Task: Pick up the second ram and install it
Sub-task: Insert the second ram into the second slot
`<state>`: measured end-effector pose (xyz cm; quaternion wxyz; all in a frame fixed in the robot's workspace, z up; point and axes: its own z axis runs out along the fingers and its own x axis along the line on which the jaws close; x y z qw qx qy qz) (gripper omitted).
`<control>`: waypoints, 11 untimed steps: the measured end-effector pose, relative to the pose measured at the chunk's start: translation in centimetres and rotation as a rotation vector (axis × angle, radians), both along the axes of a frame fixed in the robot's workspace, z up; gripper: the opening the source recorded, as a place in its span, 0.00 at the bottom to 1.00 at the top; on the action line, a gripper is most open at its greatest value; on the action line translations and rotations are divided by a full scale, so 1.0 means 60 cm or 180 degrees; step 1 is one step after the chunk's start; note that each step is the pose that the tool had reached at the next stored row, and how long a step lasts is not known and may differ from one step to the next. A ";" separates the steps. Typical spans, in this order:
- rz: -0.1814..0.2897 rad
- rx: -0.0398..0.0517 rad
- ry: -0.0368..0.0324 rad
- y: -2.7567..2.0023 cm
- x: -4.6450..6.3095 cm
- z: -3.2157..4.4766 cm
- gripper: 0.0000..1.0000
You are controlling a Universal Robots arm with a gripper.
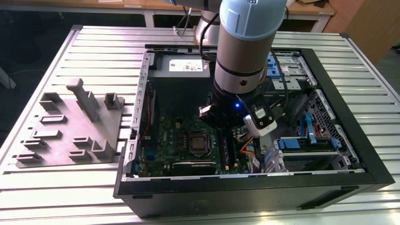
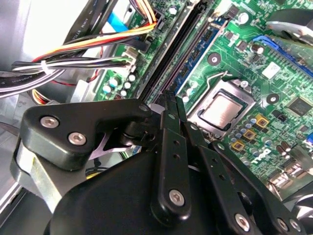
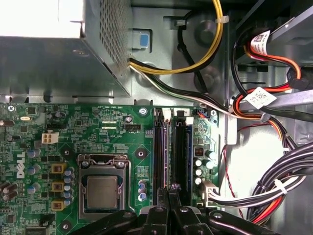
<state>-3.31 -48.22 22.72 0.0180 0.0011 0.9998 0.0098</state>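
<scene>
My gripper (image 3: 171, 188) (image 2: 169, 98) is down inside the open computer case (image 1: 250, 187), its black fingers pressed together and shut. The fingertips sit right over the long black memory slots (image 3: 171, 147) (image 2: 186, 44) of the green motherboard (image 3: 107, 127) (image 1: 175, 136). A thin dark stick that looks like the second ram (image 3: 162, 152) stands on edge in the slot line running away from the tips. Whether the tips touch it I cannot tell. In the exterior view the arm's wrist (image 1: 240, 70) hangs over the board and hides the fingers.
The processor socket (image 3: 102, 188) (image 2: 222, 107) lies beside the slots. The grey power supply box (image 3: 58, 58) (image 1: 181, 65) is at the case's far end. Cable bundles (image 3: 274, 191) (image 2: 73, 63) crowd the other side. A grey parts fixture (image 1: 69, 131) lies on the table at the exterior view's left.
</scene>
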 end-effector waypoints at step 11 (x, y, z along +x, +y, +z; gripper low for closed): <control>0.0000 -0.0001 0.0000 -0.0007 0.000 -0.002 0.11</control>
